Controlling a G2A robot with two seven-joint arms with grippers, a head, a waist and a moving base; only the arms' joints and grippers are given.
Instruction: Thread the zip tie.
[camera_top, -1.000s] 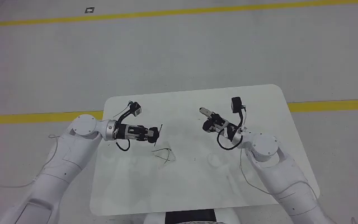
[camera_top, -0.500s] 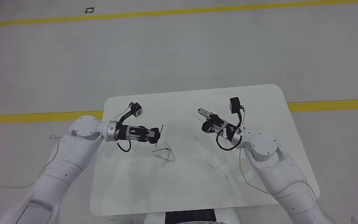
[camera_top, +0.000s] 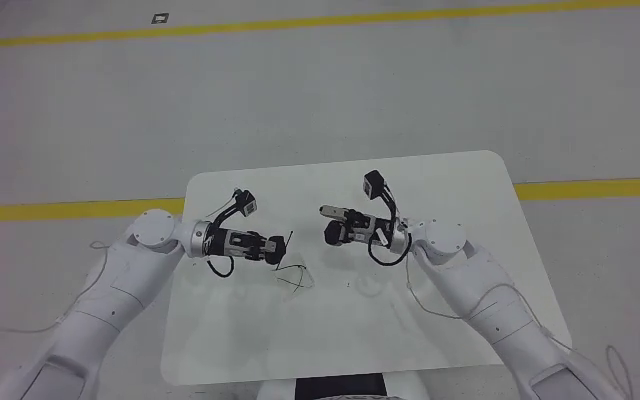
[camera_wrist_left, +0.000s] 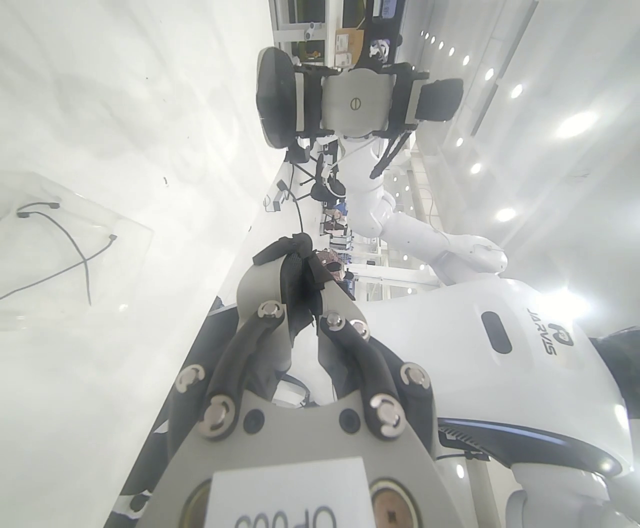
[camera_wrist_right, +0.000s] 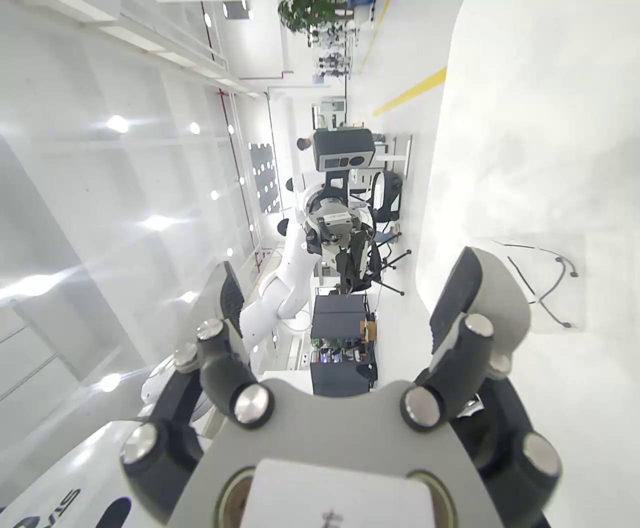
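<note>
Two grippers face each other just above the middle of the top view. Little of the zip tie (camera_top: 288, 237) can be made out: a thin black sliver pokes from the clenched left gripper (camera_top: 279, 245) with its gripped end hidden between the pads, while the right gripper (camera_top: 325, 223) is spread wide and holds nothing. Just below them a clear tray (camera_wrist_left: 50, 285) holds a few loose ties (camera_wrist_left: 84, 260) on the white table (camera_top: 450, 190), which stands on a grey floor crossed by yellow lines (camera_top: 300, 20).

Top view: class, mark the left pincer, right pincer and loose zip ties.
left pincer (camera_top: 281, 245), top view, fingertips gripping zip tie (camera_top: 288, 236)
right pincer (camera_top: 328, 224), top view, between fingertips
loose zip ties (camera_top: 297, 276), top view, middle
</note>
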